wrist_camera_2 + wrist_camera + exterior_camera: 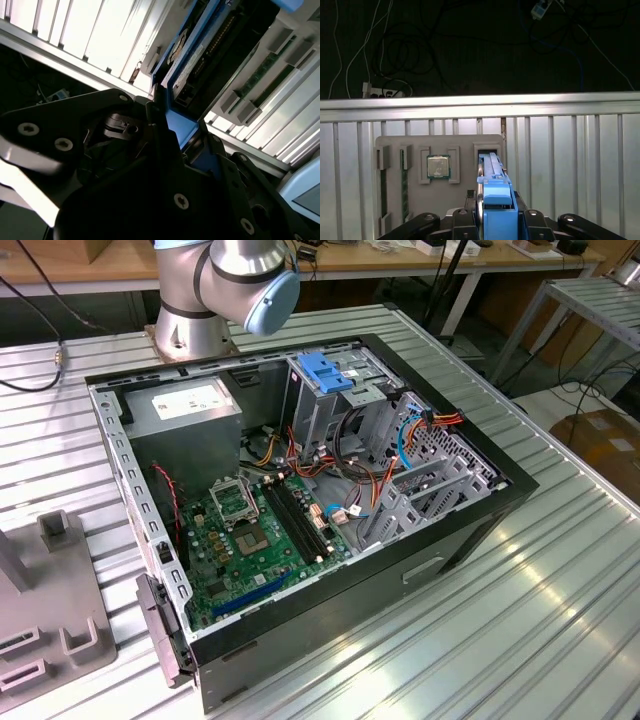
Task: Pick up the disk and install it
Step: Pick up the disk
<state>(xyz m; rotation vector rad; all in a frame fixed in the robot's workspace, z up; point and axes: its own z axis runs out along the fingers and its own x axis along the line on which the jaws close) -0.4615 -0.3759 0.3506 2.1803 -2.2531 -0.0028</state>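
Observation:
The disk [495, 197], a silver drive in a blue plastic carrier, stands edge-on between my gripper's [496, 220] black fingers [462, 217] in the first wrist view. It is over the slot end of a grey parts tray [465, 142]. In the second wrist view the disk [197, 55] shows its white label and connector edge, and the gripper [180, 132] is partly open around the blue frame. In the exterior view the open computer case [300, 490] lies on the table with its metal drive cage [330, 405] at the back, and the arm's base [215, 290] stands behind it.
The grey tray also holds a processor [438, 166] and memory sticks [404, 185], close to the table's edge rail [480, 107], with cables on the floor beyond. Inside the case are a power supply [190, 410], the motherboard [250, 530] and bundled cables [400, 440]. The same grey tray [45, 620] lies at the exterior view's left.

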